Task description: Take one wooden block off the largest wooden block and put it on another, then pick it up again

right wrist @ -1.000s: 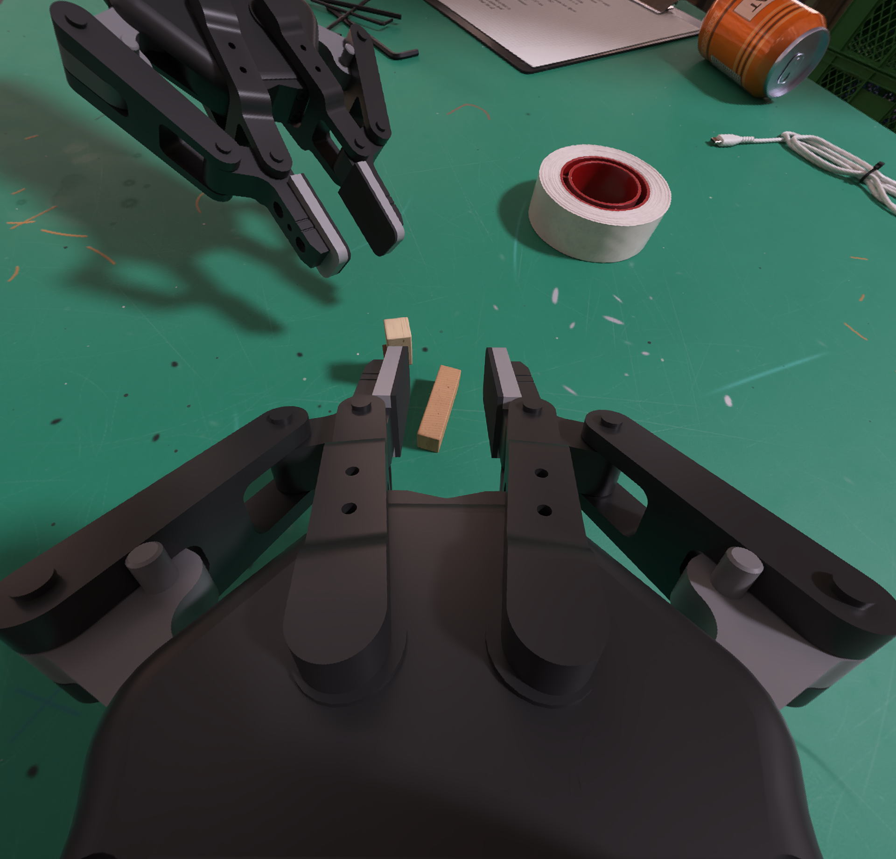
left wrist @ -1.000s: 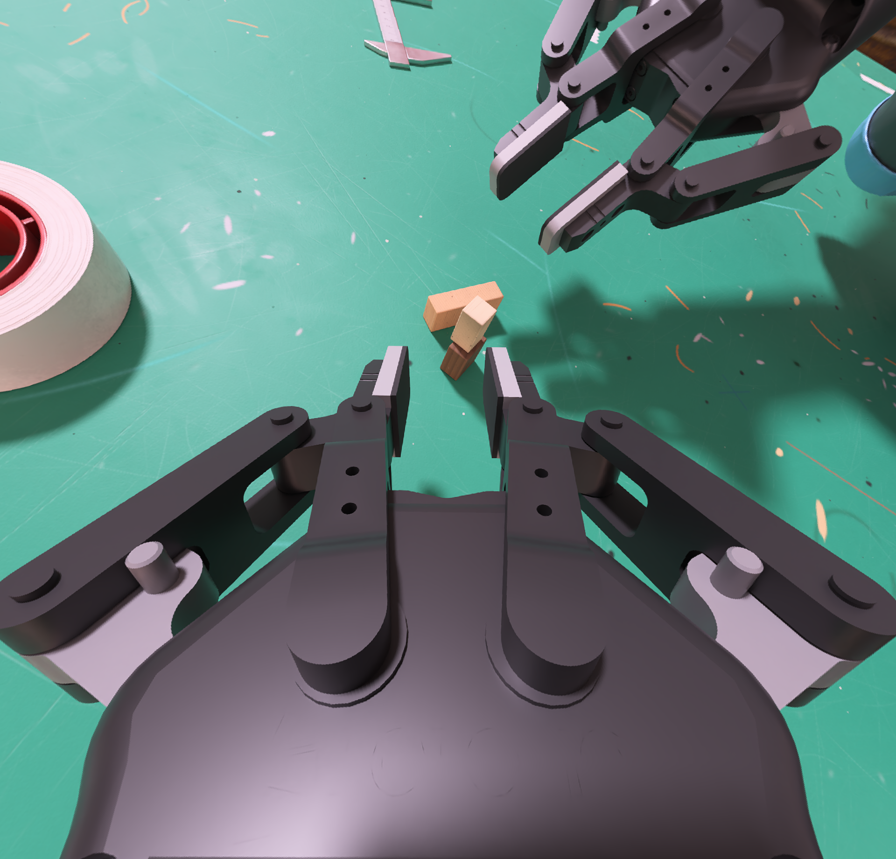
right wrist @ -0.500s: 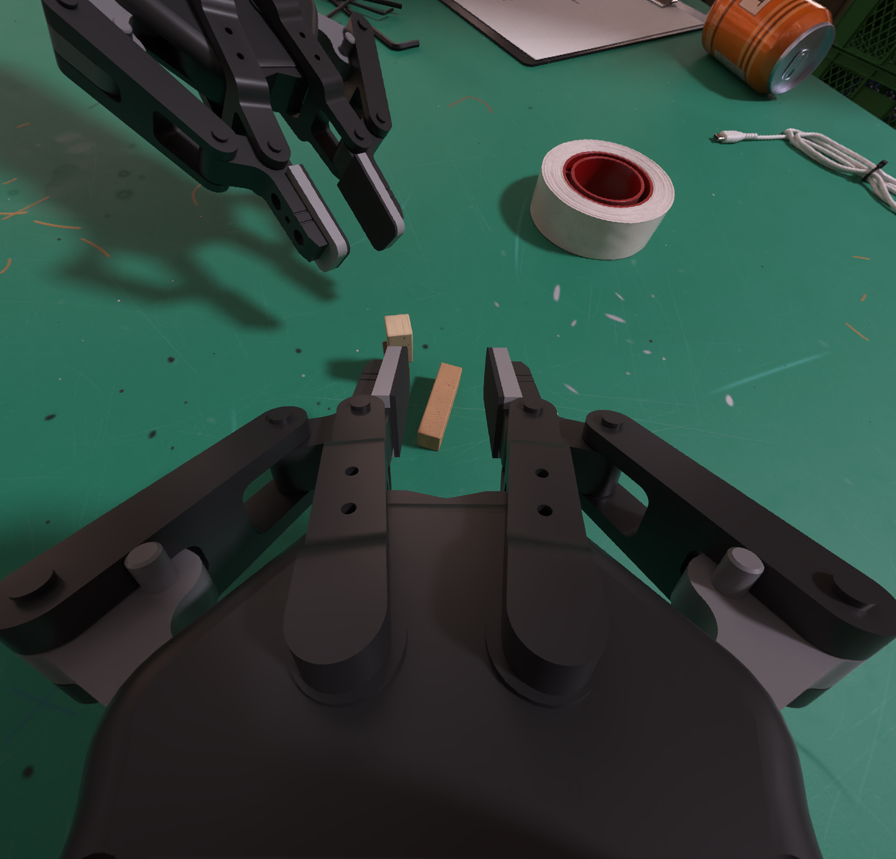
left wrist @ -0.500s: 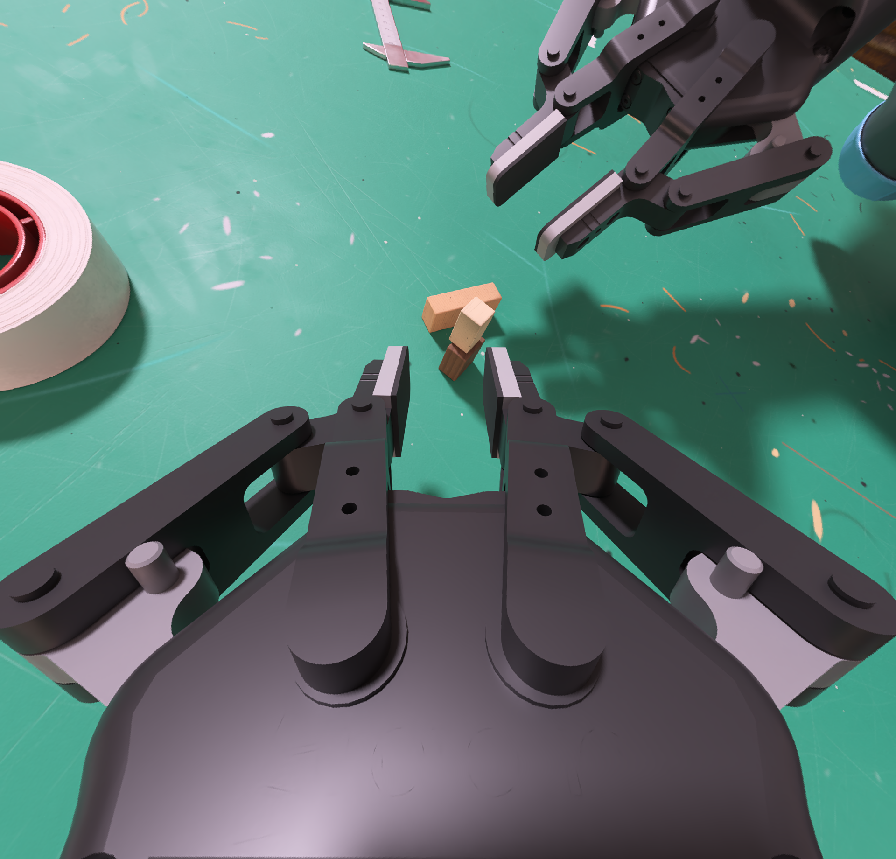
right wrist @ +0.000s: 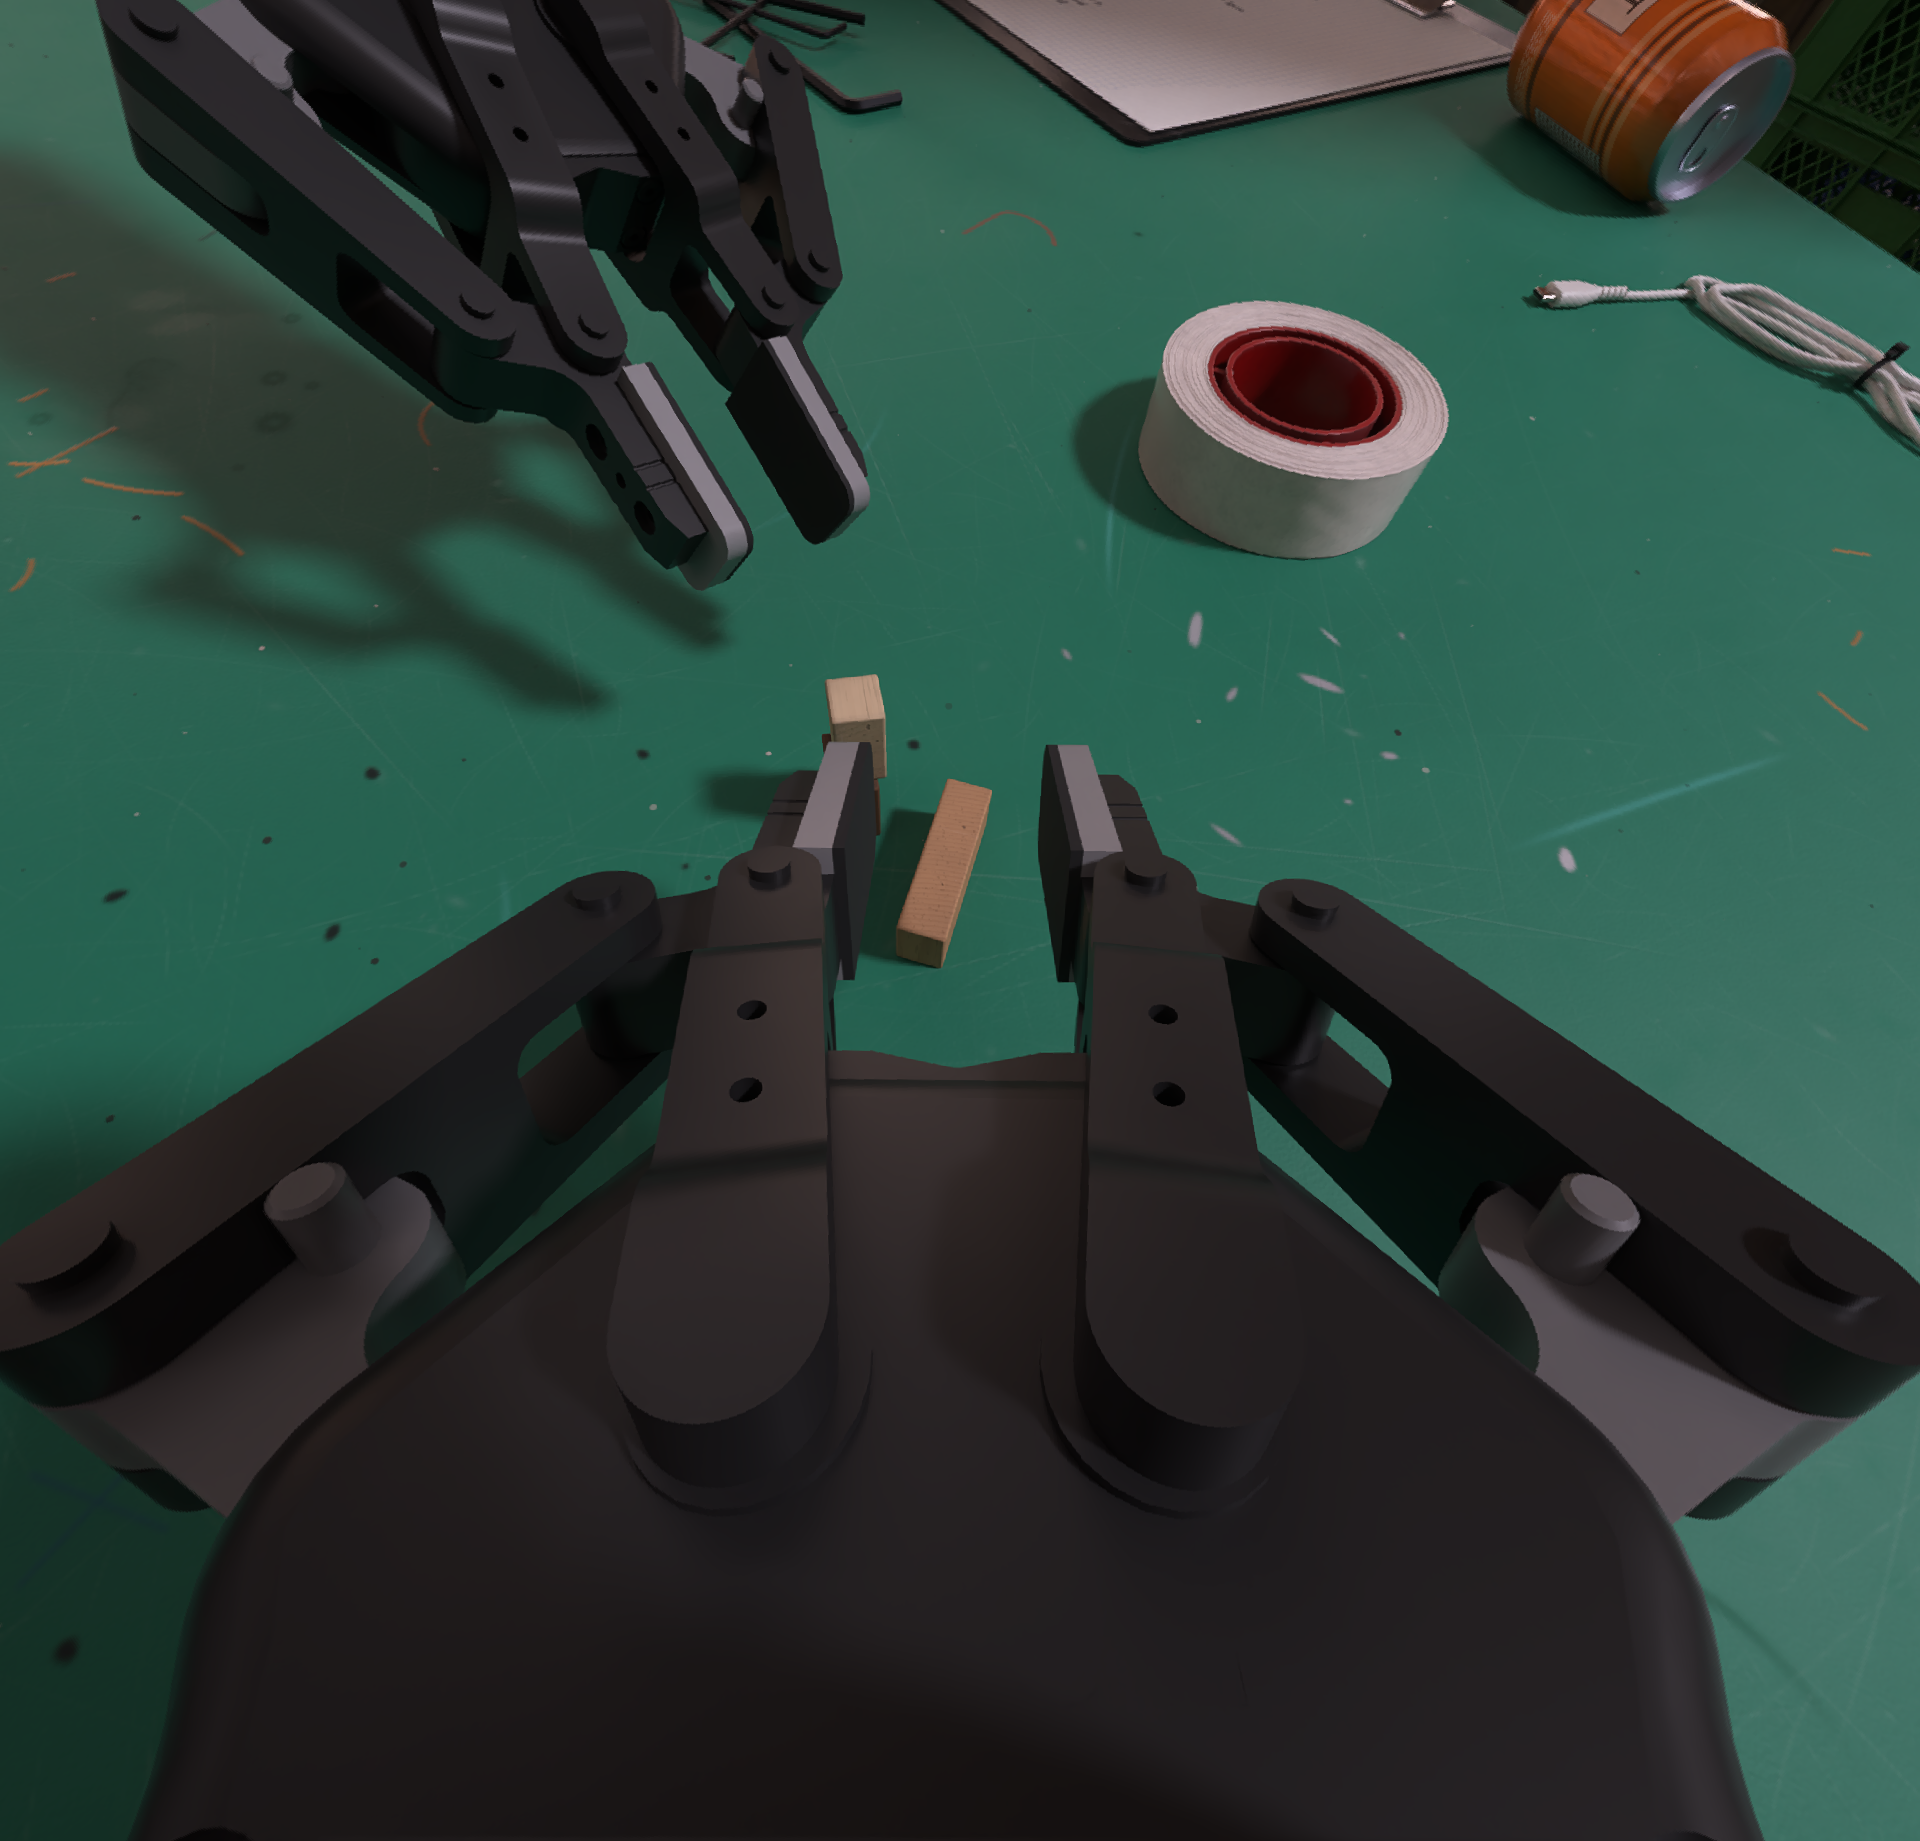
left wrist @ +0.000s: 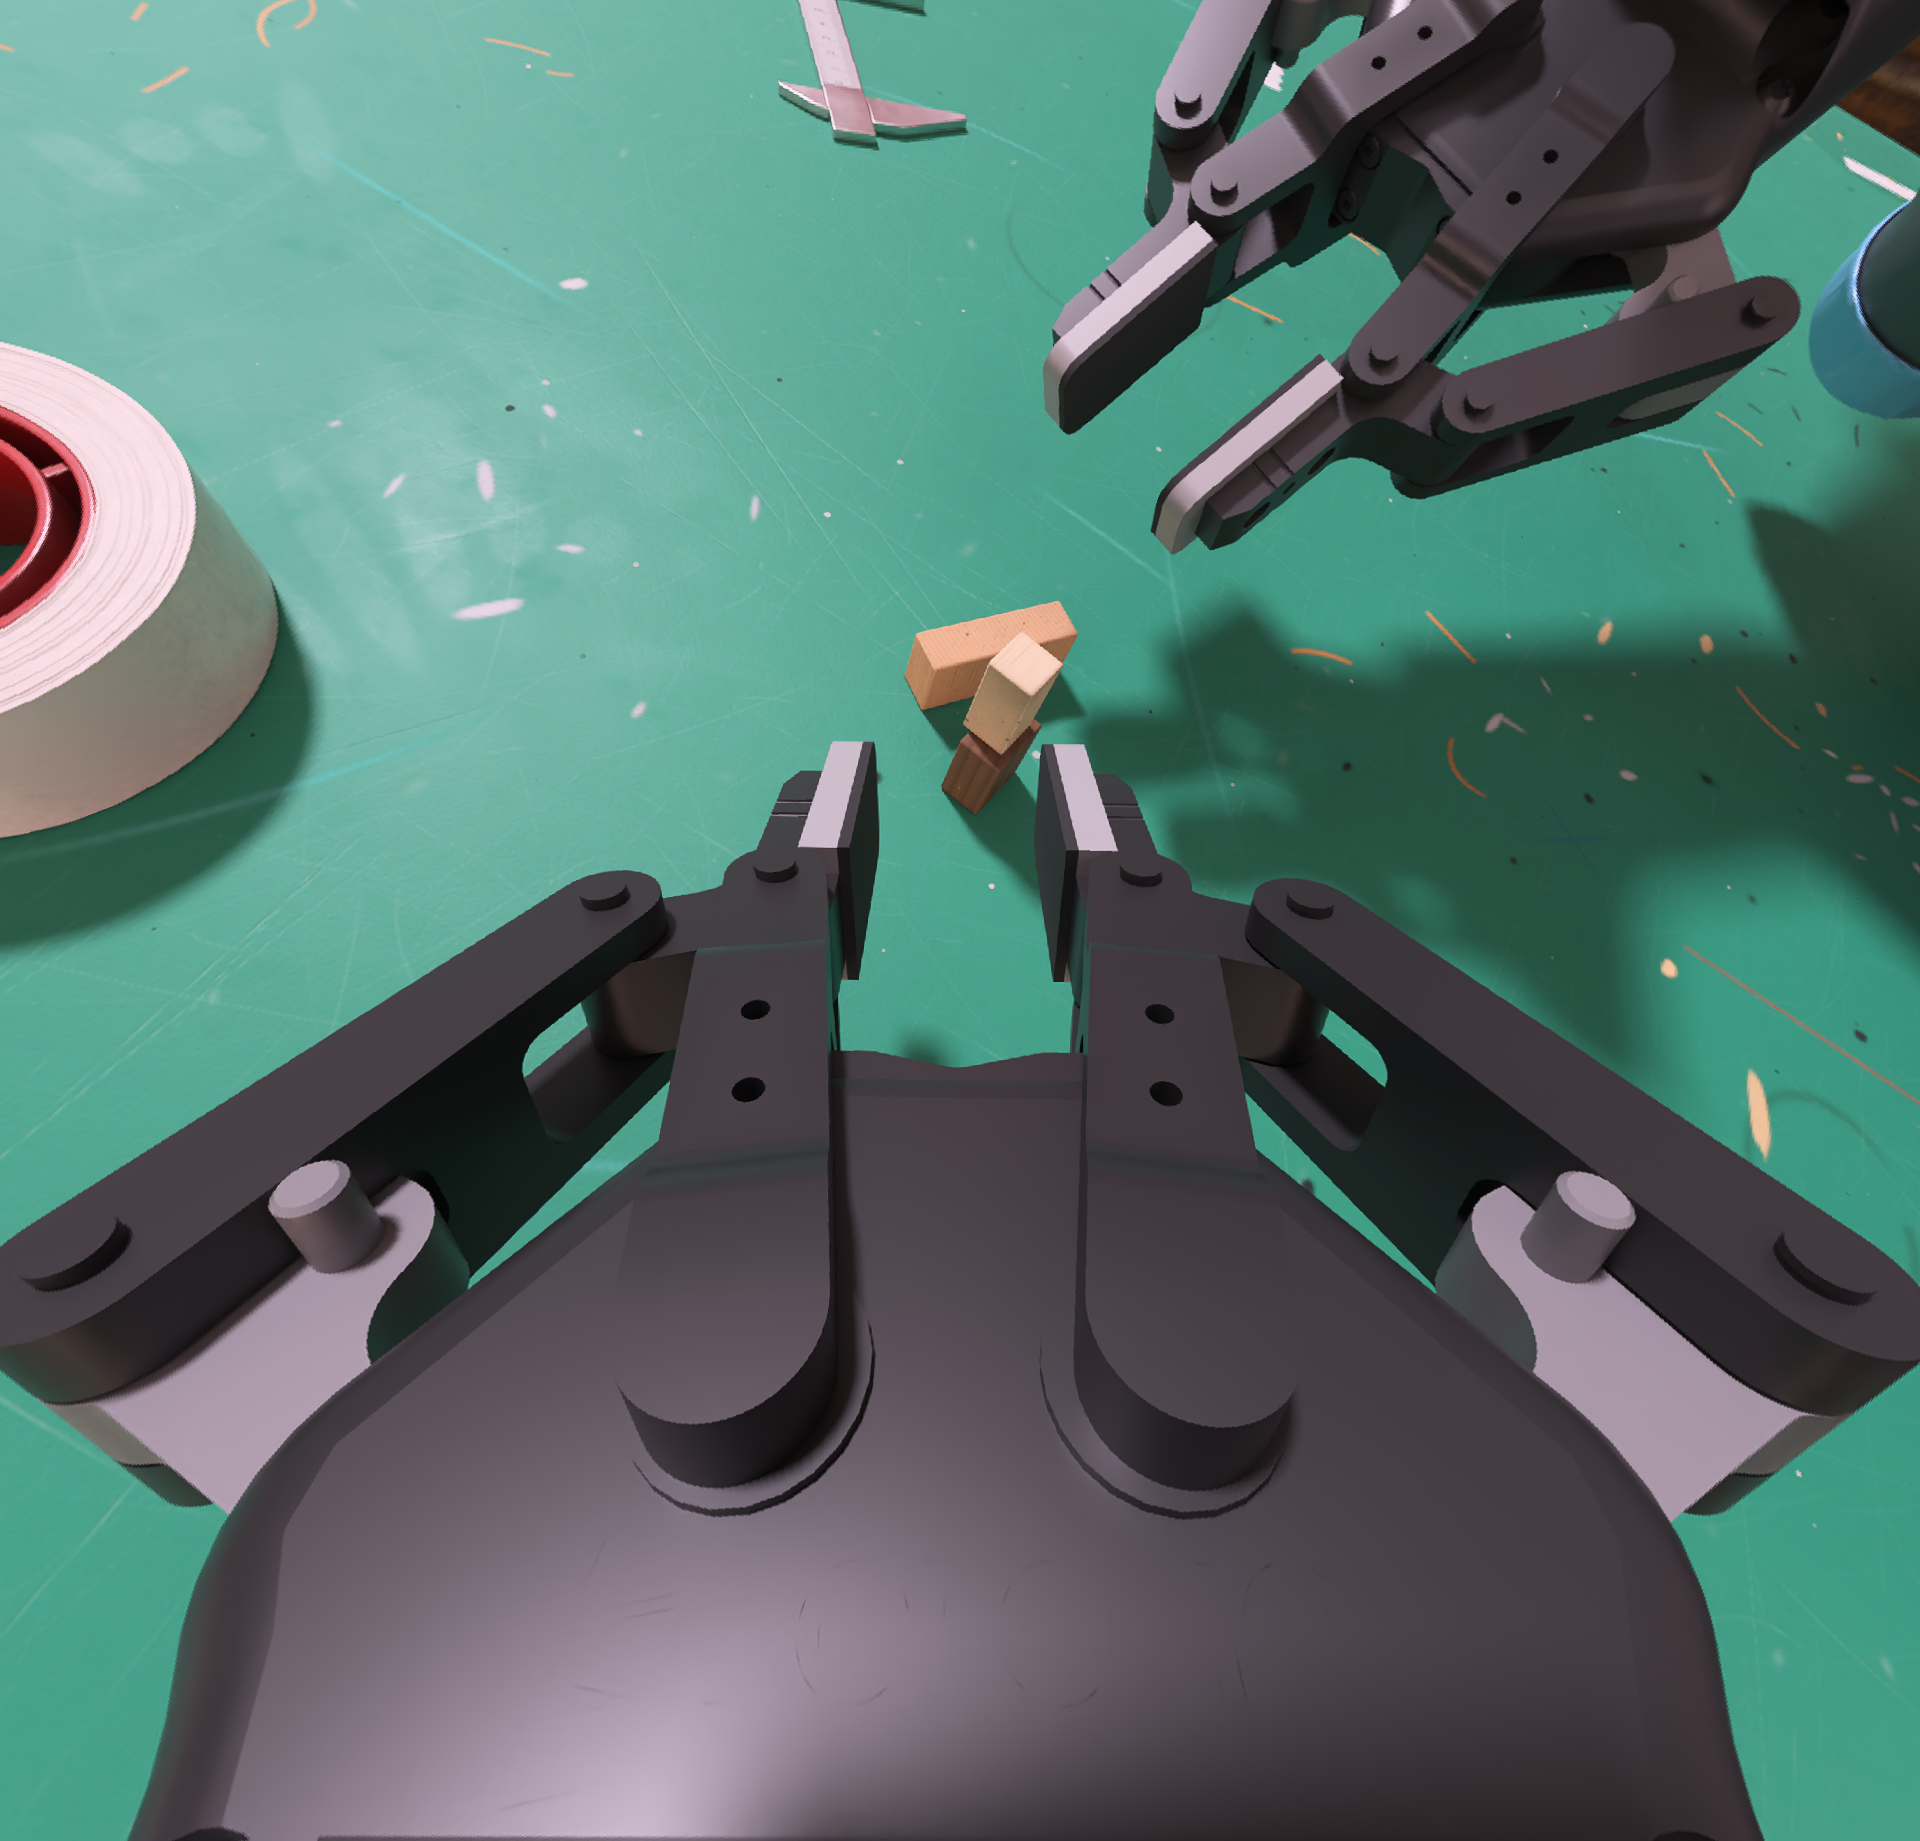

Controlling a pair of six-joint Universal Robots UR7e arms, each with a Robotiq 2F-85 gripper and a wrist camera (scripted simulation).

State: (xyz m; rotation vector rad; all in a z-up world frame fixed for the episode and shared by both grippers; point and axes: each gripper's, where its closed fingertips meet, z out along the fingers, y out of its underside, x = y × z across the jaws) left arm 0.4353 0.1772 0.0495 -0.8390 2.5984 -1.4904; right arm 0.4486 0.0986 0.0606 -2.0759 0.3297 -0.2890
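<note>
A pale wooden block stands on a small dark brown block on the green mat. A long tan block lies flat behind them. My left gripper is open and empty, above and just short of the stack. In the right wrist view the pale block rises beside the left finger, which hides most of the brown block. The long tan block lies under my open, empty right gripper. The other arm's gripper shows in each view, the right one and the left one.
A roll of white tape with a red core stands to one side and also shows in the left wrist view. A clipboard, an orange can, a white cable, hex keys and a caliper lie farther off.
The right gripper has drifted slightly; in its view the left gripper and tape roll sit a little nearer the bottom right. The blocks and left gripper have not moved.
</note>
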